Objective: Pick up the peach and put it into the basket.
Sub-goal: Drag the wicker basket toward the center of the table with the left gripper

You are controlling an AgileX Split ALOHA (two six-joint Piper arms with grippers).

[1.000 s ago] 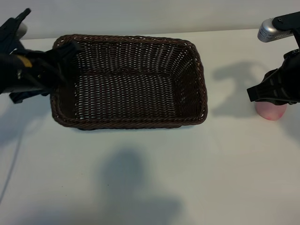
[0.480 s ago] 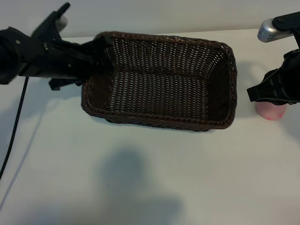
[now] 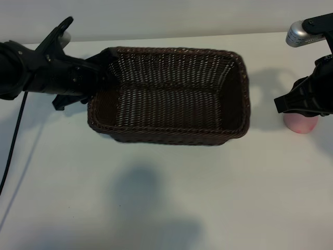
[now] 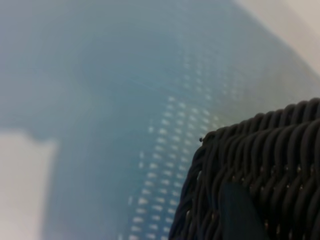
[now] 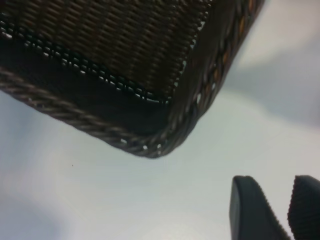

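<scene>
Here, the left gripper [image 3: 101, 70] gripped the basket's [image 3: 171, 136] end rim, apparently to lower it onto the table. Beside the basket, the right gripper [image 3: 283, 103] hovered over the peach, narrowly parted and holding nothing.

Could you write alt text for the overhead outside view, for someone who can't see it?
A dark wicker basket is held just above a white table, its left end gripped by the left tool. At the right edge, the right tool hangs over a small pink peach on the table, outside the basket.

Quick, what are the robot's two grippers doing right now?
Left gripper: closed on the basket rim.
Right gripper: partly open, empty, over the peach.
</scene>
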